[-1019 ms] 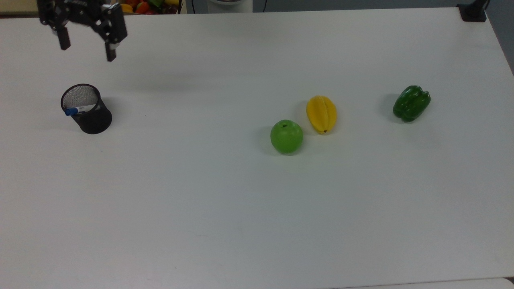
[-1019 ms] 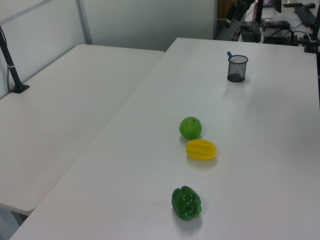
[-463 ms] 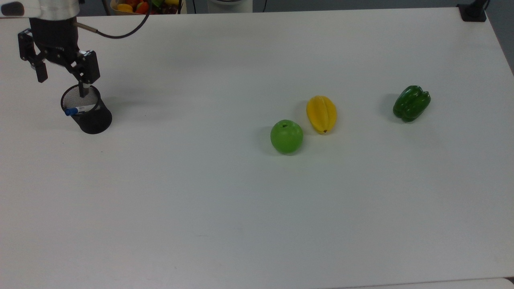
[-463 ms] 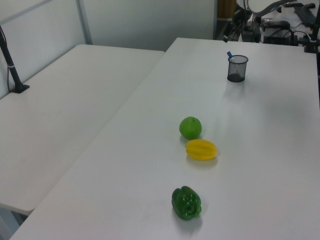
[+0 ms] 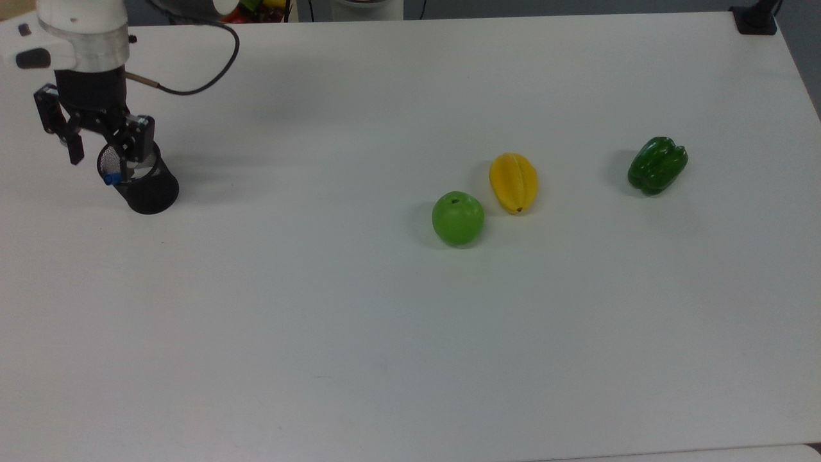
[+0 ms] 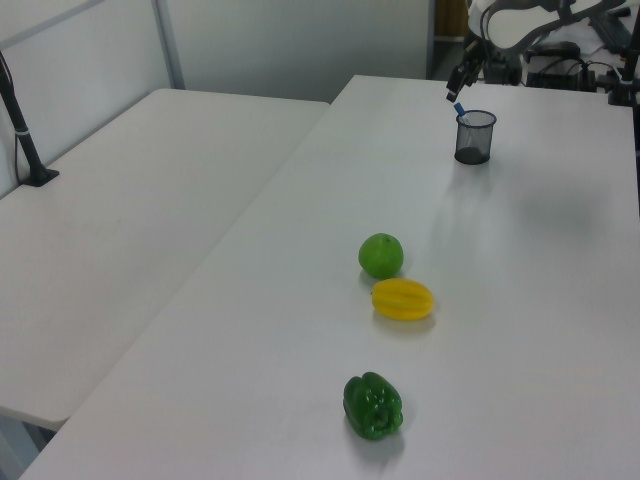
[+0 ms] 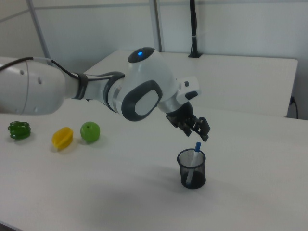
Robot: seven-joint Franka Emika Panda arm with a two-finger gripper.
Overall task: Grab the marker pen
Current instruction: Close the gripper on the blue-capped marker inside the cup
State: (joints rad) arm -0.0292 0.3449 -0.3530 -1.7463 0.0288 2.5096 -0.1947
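Robot arm (image 7: 72,91) w/ its gripper (image 5: 102,151) poised over a black mesh pen cup (image 5: 144,186) at the far left of the desk (image 5: 385,321) in the top view. Jaws spread wide & holding nothing: one finger sits outside the cup on the top view's left, the other over the cup's mouth. In the right view the gripper (image 7: 192,129) hangs just above the cup (image 7: 192,169), not touching it.

The marker pen (image 7: 194,156) stands tilted inside the cup, white barrel leaning on the rim, blue cap poking out above it. In the top view the blue cap (image 5: 111,179) shows at the cup's left rim, between the two fingers. In the left view the cap (image 6: 459,108) juts up at the left of the cup (image 6: 474,138), w/ the gripper (image 6: 462,76) right above.

Well apart from the cup, toward the top view's right: a green apple (image 5: 457,218), a yellow fruit (image 5: 513,182) just beside it, and a green pepper (image 5: 657,165) farther right. All three lie on the bare desk, none touching. A black cable (image 5: 192,86) loops from the arm's wrist across the desk's far edge.
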